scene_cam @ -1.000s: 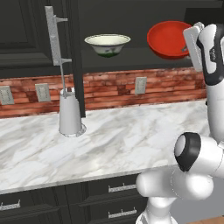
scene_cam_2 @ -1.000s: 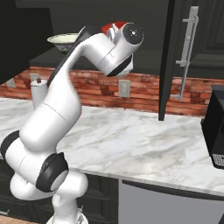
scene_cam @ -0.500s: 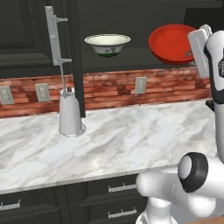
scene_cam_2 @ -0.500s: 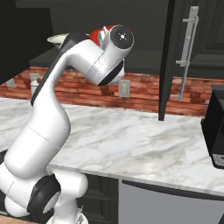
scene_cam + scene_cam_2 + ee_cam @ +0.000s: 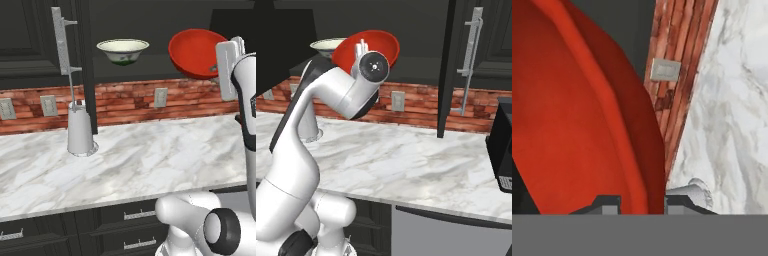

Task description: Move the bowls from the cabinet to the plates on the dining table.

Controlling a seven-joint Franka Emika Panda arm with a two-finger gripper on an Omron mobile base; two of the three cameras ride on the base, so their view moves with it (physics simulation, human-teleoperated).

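The red bowl (image 5: 196,52) is tipped on edge, its hollow facing out of the cabinet (image 5: 45,45); half a second ago it sat a little deeper by the cabinet's right side and less tilted, so the arm is drawing it out. That reads as the first bowl leaving the shelf, with the carry to the plates yet to come. The claw (image 5: 657,204) is narrow, pinched on the red bowl's rim, one tip on each side of the wall. The white bowl (image 5: 122,51) sits upright in the cabinet, well left of the red one and apart from it.

The hand view gives the grip itself: rim between the tips, with brick wall and the marble desk (image 5: 732,120) beyond the bowl. The left base view gives the red bowl's tilt and its gap from the white bowl. The right base view puts the arm's wrist in front of the red bowl, with the white bowl's rim peeking out behind it.
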